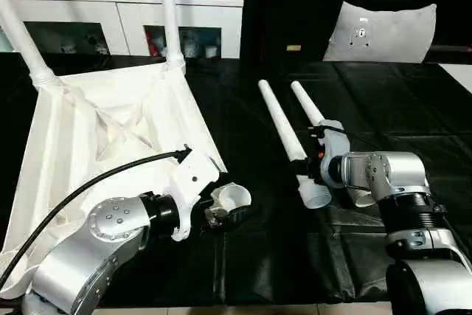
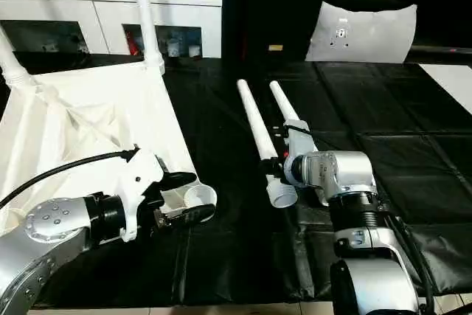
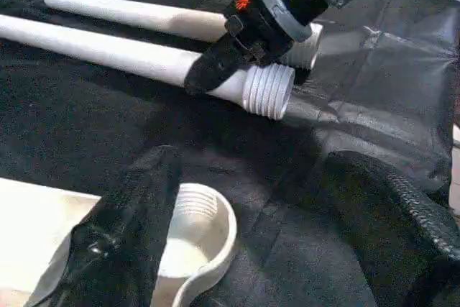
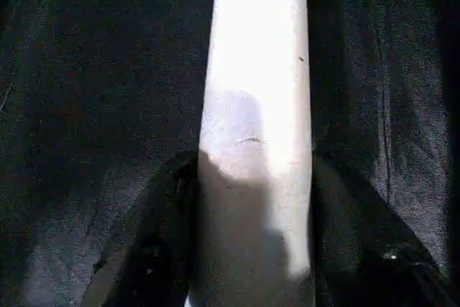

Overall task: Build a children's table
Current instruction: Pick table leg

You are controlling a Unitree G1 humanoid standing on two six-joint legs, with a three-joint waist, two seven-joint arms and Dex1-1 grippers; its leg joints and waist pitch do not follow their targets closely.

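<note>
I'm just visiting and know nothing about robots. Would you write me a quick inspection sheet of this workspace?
Surface: black sheet, creased.
Job's things: upturned table top, two legs screwed in; two loose legs lying side by side.
Clutter: nothing seen.
Grippers: left gripper open astride an empty corner socket; right gripper gripping a loose leg near its threaded end, fingers either side of it.
Cables: black cable along the left arm.
Surroundings: white cabinet, grey cushion.
</note>
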